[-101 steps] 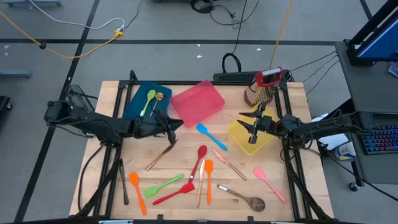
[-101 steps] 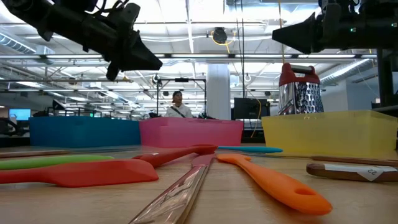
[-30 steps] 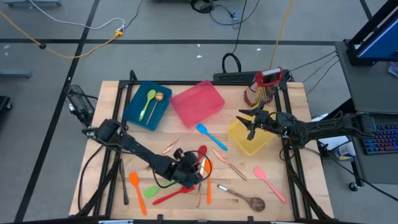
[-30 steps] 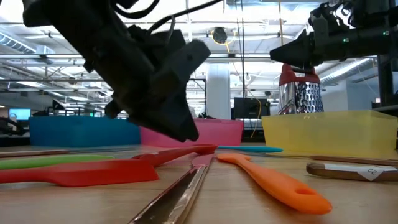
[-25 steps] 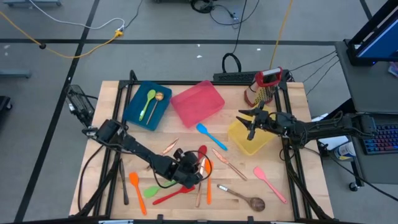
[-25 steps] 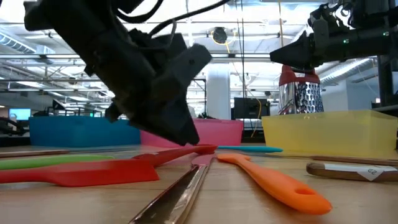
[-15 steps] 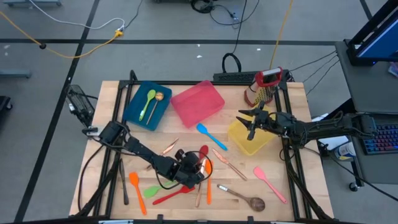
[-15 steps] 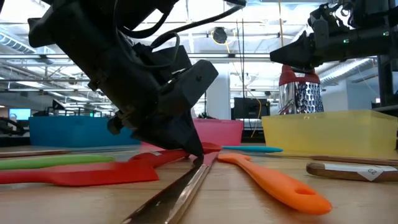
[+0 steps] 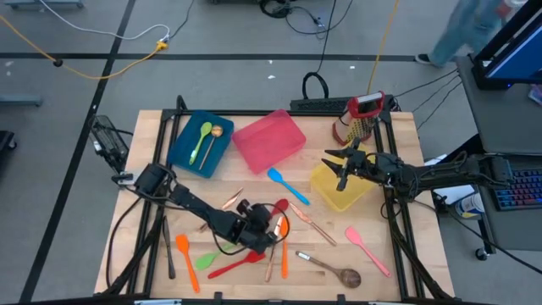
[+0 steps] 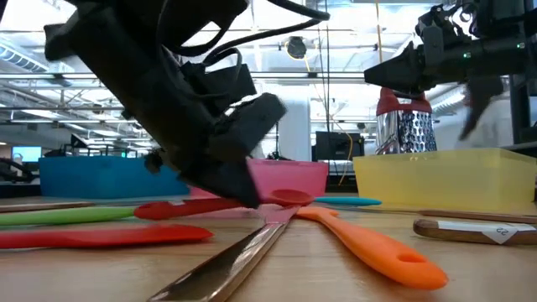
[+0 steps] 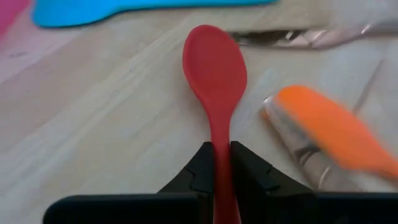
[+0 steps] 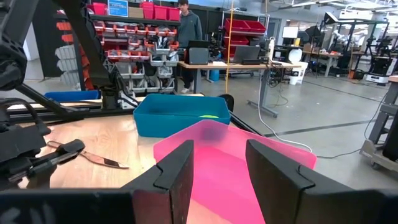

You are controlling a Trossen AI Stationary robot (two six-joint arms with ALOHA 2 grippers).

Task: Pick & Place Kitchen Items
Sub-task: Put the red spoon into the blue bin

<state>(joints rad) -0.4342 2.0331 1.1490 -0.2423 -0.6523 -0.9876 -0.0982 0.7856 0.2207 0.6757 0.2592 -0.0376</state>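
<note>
The left gripper (image 11: 221,163) has its fingers pinched tight on the red spoon (image 11: 215,68), whose bowl sticks out just beyond the fingertips. The right gripper (image 12: 219,163) hangs over the yellow bin (image 9: 336,188), fingers spread and empty.

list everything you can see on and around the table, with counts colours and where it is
bins: 3; blue bin back left, pink bin back middle, yellow bin right
grater: 1, metal with red top, back right
green spoon and copper spoon: 1 each, in the blue bin
blue spatula: 1, middle
red spoon: 1, front middle, handle clamped
pink spatula: 1, front right
wooden spoon: 1, front edge
orange spatulas: 2, front left and front middle
left gripper: shut on the red spoon
right gripper: open, over the yellow bin
</note>
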